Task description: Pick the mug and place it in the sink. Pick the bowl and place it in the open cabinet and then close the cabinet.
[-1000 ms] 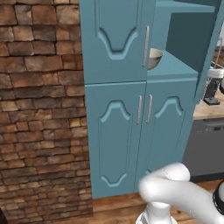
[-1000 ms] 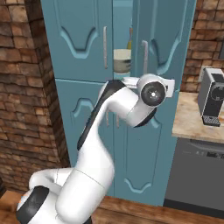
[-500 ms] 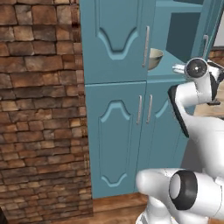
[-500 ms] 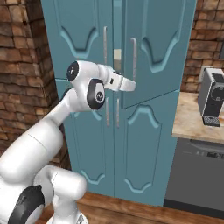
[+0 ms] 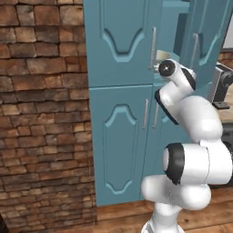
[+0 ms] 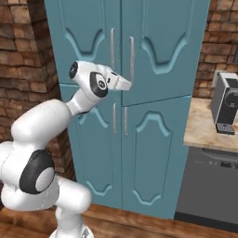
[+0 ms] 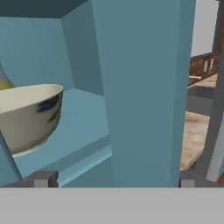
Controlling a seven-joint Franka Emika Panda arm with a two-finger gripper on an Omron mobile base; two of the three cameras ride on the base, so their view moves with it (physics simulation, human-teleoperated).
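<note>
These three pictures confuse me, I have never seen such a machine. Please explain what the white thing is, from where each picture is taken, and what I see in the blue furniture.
The white thing is a robot arm in a computer-rendered kitchen. Two pictures come from cameras on its base, behind it to the left and to the right. The third comes from a camera on its hand, looking along its two small dark fingers.

The blue furniture is the tall cabinet. The hand is at its upper right door, which is partly open. Inside, on the shelf, sits the bowl. The fingers are spread apart and hold nothing. On the counter to the right stands a coffee machine.
</note>
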